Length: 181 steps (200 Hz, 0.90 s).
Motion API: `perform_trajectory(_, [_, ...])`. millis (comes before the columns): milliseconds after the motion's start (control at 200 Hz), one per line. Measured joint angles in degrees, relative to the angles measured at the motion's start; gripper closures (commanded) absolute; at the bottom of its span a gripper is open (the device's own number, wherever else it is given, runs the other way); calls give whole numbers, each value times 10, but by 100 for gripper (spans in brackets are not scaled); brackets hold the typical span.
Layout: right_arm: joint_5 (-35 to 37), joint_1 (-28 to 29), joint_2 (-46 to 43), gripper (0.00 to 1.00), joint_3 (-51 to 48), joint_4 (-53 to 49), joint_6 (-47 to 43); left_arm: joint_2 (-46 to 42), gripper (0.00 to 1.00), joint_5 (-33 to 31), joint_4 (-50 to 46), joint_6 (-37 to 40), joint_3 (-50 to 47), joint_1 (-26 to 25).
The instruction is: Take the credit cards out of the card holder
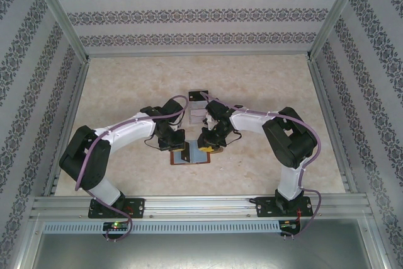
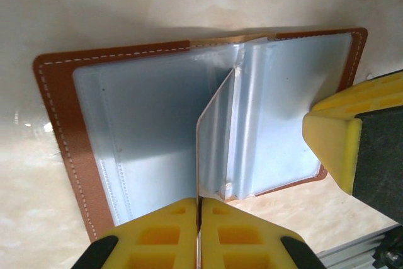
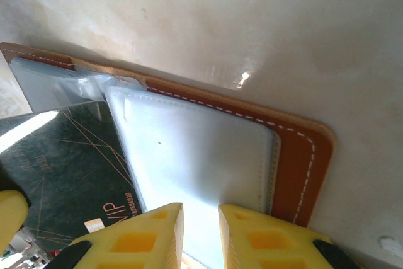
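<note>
Yellow fingertips of my left gripper [image 2: 199, 236] sit pressed together at six o'clock in the left wrist view. They are clamped on the lower edge of a thin glossy leaf [image 2: 214, 137] that stands upright from the fold of the card holder [image 2: 63, 130]. The holder lies open and flat on the pale table [image 1: 126, 86], with brown stitched leather framing grey-blue pockets.

At three o'clock in that view, one yellow finger [image 2: 330, 138] of my right gripper [image 3: 200, 234] overlaps the holder's right-hand edge. In the right wrist view its two fingers stand a narrow gap apart, and the pale pocket runs into the gap. I cannot tell whether they grip it. At nine o'clock there, a dark card [image 3: 56, 162] with thin gold lines and the letters VIP rises tilted beside the pocket.

From above, the holder lies between both grippers, at six o'clock from the table's middle. At its twelve o'clock lies a small pile of pale rectangles [image 1: 198, 113], too small for me to name.
</note>
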Motion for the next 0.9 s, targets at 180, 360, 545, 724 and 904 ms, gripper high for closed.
perform_trajectory(180, [0, 0, 0, 75, -1, 0, 0, 0, 91, 2, -5, 2, 6, 0])
perform_trajectory(360, [-3, -1, 0, 75, -2, 2, 0, 7, 86, 24, 6, 0, 7, 0])
perform_trajectory(545, [-4, -1, 0, 75, -3, 3, 0, 16, 84, 41, 16, -1, 7, 0])
perform_trajectory(724, [-4, -1, 0, 75, -3, 3, 0, 17, 85, 48, 17, -1, 7, 0])
perform_trajectory(904, [-4, -1, 0, 75, -3, 4, 0, 32, 86, 58, 27, -1, 7, -1])
